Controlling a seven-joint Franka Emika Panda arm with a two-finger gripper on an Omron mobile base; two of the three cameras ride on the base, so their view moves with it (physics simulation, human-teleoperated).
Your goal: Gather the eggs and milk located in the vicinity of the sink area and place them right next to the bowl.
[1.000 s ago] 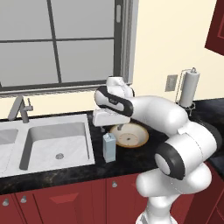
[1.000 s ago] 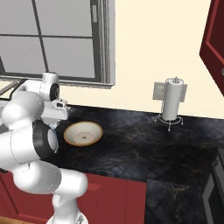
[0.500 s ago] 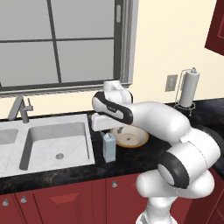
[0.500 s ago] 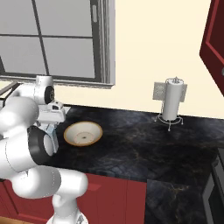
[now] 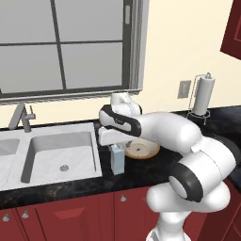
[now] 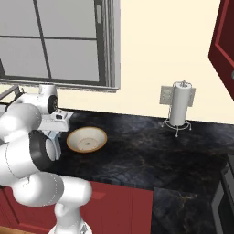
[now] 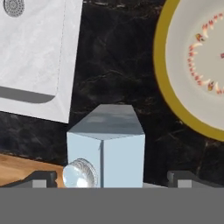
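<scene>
Nearest to us in the hand view, the tool (image 7: 109, 178) stood spread wide, its two dark fingertips (image 7: 41, 178) showing on either side of the milk carton (image 7: 106, 146) with a gap on each side, so it held nothing. We saw the carton's gable top between them and a round silvery cap low on its left face. In the left base view the carton (image 5: 117, 159) stood upright on the black marbled tabletop (image 5: 155, 162), just right of the sink (image 5: 56, 155) and directly under the tool (image 5: 111, 140). Just beyond the carton in that view, near but apart from it, lay the bowl (image 5: 140, 148), tan-rimmed and cream inside; in the right base view we found the bowl (image 6: 87, 139) beside the white arm. Behind the sink stood the grey faucet (image 5: 22, 118). Farthest back on the tabletop, well apart from the bowl, we noted the paper-towel roll (image 6: 180, 108) on its wire stand beside a wall outlet.
</scene>
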